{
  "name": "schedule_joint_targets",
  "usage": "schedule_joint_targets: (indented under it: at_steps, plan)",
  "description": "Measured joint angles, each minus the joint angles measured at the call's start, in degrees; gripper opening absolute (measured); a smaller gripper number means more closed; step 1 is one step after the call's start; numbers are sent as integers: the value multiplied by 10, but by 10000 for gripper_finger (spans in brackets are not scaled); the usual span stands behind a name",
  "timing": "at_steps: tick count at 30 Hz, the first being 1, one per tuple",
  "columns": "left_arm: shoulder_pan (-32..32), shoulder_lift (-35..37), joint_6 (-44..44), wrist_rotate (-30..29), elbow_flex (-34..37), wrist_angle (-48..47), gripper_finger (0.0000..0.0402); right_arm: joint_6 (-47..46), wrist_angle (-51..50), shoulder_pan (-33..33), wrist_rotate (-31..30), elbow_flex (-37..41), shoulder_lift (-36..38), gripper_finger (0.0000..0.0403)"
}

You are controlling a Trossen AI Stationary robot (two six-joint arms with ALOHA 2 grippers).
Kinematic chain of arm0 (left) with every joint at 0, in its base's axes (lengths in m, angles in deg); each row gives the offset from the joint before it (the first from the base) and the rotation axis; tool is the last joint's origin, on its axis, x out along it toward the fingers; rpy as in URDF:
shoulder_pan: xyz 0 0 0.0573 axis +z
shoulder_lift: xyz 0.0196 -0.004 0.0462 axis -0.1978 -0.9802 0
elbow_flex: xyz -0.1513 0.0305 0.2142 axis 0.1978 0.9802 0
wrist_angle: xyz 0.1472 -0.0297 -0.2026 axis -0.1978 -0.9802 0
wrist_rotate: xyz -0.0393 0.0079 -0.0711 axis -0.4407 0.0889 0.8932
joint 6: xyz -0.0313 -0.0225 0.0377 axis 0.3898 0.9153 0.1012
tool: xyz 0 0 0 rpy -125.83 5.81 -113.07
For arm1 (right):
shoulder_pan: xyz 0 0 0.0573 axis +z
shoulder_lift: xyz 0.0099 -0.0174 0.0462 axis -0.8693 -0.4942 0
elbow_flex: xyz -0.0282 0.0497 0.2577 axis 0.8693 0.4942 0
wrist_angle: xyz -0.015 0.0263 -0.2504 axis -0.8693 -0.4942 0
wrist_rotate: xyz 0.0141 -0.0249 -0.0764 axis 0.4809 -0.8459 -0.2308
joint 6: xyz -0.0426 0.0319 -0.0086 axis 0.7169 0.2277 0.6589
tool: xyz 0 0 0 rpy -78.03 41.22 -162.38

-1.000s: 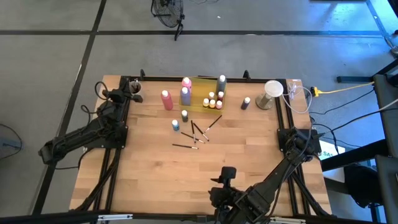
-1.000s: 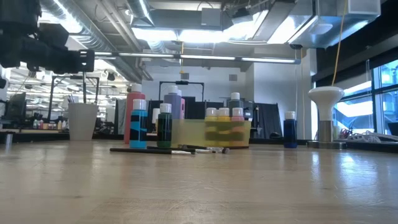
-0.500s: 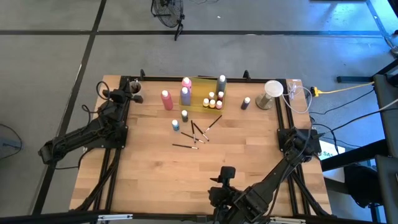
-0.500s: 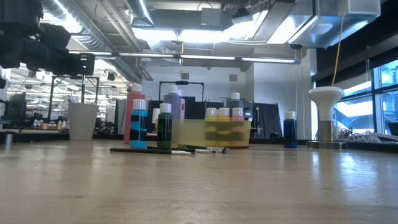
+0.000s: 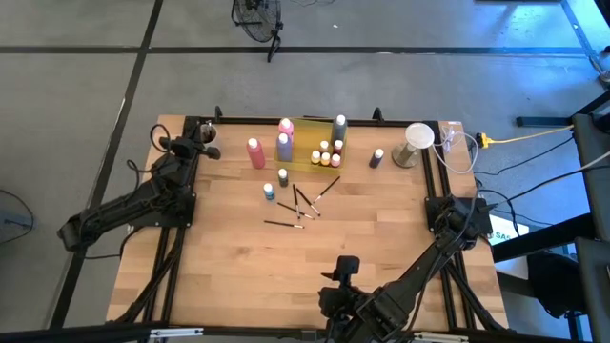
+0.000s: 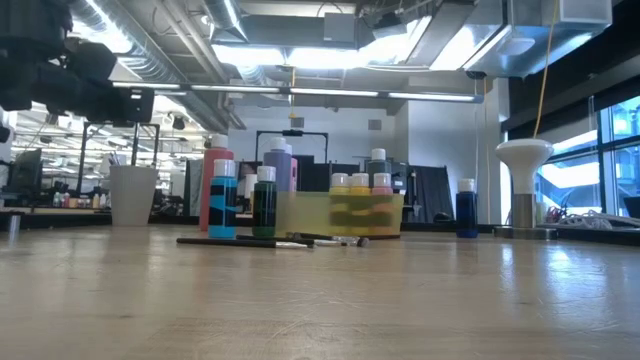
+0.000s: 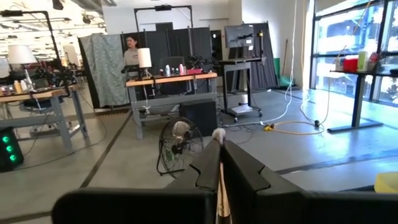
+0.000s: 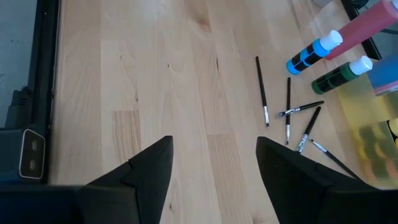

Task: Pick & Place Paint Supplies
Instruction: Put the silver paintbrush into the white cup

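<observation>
a robotics lab or workshop in an open industrial hall. the wooden table [image 5: 238, 257] stands on a bare grey concrete floor [image 5: 86, 86] marked with dark lines, with a floor fan [image 7: 178, 142] beyond the table's far edge. the low view shows exposed ceiling ducts [image 6: 160, 50] and strip lights [image 6: 330, 55]. the left wrist view shows workbenches [image 7: 168, 81] loaded with equipment, black curtain partitions [image 7: 112, 59], a monitor on a stand [image 7: 239, 37], cables [image 7: 298, 127] trailing across the floor, large windows [image 7: 354, 37], and a person [image 7: 132, 46] standing behind a bench.
</observation>
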Motion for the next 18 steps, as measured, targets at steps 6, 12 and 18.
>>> schedule_joint_targets:
  at_steps: [6,12,18]
  plan:
    - [0,-24,2,2,0,-1,35,0,1,0,0,0,0,234]
    - [31,-39,27,4,0,0,85,0,2,0,0,0,0,234]
    - [52,-39,41,34,0,6,149,0,1,0,0,0,0,234]
